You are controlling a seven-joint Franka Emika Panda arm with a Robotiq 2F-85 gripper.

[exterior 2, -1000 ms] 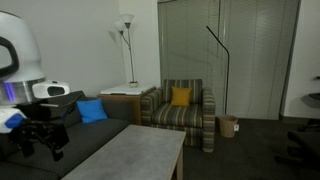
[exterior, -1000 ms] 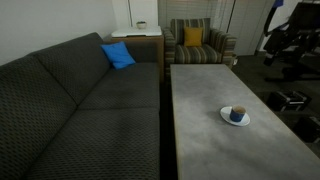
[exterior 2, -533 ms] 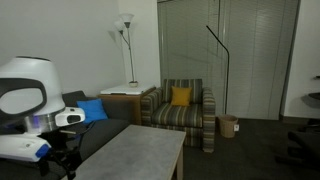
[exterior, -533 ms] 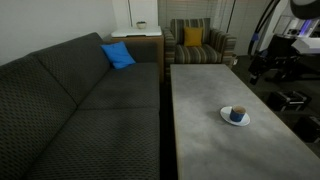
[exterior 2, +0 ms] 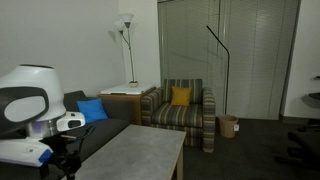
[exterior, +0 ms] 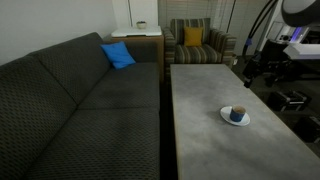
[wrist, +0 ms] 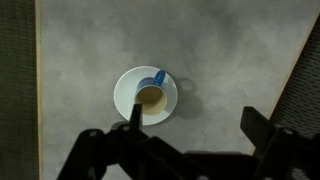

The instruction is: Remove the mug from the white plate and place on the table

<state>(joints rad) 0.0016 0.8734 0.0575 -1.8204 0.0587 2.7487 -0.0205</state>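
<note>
Dark blue mug (wrist: 152,97) upright on the white plate (wrist: 124,84), tan inside showing, handle (wrist: 158,77) poking toward the far right in the wrist view. Plate and mug together on the grey table (exterior: 205,140), toward its right edge and about midway along, well apart from the sofa (exterior: 80,100) on the left.

High up and farther back, right of the mug, the gripper (exterior: 252,72), well apart from it; fingers (wrist: 134,115) spread wide and empty. Looks like the approach, grasp not yet begun.

Line up first. In the wrist view, mug nearer the finger on the left than the middle of the gap, so slide across until centred. Turn the wrist to keep the handle clear of both pads. Come straight down, straddle the body, close gently. Lift vertically before travelling, or risk dragging the plate along. Plenty of bare table near and far for the set-down. Pick a spot well apart from the plate and from the edge.
</note>
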